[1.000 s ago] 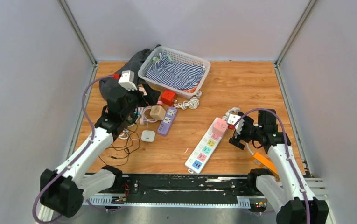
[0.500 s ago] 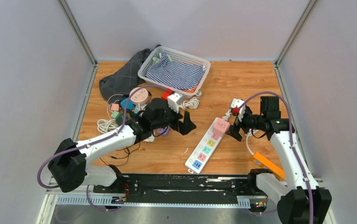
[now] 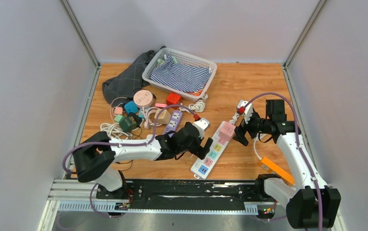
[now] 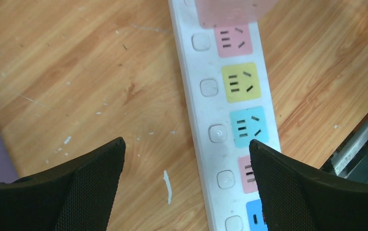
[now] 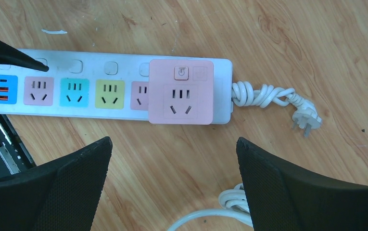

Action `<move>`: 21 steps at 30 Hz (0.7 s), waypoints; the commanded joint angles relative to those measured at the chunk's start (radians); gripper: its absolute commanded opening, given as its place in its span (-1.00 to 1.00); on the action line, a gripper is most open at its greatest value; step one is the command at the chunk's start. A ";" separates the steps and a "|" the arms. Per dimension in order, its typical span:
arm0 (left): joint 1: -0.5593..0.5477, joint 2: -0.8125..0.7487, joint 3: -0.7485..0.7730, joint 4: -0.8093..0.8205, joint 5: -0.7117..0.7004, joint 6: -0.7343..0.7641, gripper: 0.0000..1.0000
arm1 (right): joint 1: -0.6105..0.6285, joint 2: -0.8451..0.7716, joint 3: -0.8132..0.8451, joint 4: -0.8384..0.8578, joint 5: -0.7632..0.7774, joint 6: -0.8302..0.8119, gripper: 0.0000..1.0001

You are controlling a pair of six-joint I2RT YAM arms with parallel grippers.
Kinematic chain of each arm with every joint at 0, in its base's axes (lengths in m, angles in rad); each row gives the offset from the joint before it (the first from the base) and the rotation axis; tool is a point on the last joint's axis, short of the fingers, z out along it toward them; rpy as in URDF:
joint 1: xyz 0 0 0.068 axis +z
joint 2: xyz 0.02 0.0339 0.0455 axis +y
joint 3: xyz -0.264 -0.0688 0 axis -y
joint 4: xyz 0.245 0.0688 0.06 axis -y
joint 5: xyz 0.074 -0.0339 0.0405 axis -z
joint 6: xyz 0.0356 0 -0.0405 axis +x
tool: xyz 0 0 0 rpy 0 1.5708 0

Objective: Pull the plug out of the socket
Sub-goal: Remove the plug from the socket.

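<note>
A white power strip [image 3: 212, 151] with coloured sockets lies on the wooden table; it also shows in the left wrist view [image 4: 222, 110] and the right wrist view [image 5: 76, 91]. A pink cube plug [image 3: 227, 130] sits in its far end socket, seen in the right wrist view [image 5: 182, 91]. My left gripper [image 3: 205, 147] is open and empty, low over the strip's near half, one fingertip [image 4: 268, 163] over a pink socket. My right gripper [image 3: 241, 136] is open and empty, just right of the pink plug.
The strip's coiled white cord and plug [image 5: 278, 101] lie beyond its far end. An orange block [image 3: 274, 168] lies near the right arm. A pile of adapters and cables [image 3: 143, 113], a purple strip [image 3: 172, 122], a basket [image 3: 179, 74] and a dark bag [image 3: 124, 82] sit at the back left.
My left arm swung from the pile at the back left across to the power strip and lowered over it. My right gripper shifted slightly, staying beside the pink plug.
</note>
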 commanded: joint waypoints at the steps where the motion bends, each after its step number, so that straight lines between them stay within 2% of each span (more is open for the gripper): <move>1: -0.045 0.067 0.022 0.007 -0.084 -0.035 1.00 | 0.011 -0.002 -0.032 0.002 0.027 0.012 1.00; 6: -0.091 0.080 0.020 0.005 -0.104 -0.032 1.00 | 0.011 0.033 -0.030 0.002 0.036 0.011 1.00; 21: -0.154 0.165 0.047 0.009 0.002 -0.017 1.00 | 0.010 0.061 -0.027 0.002 0.011 0.007 1.00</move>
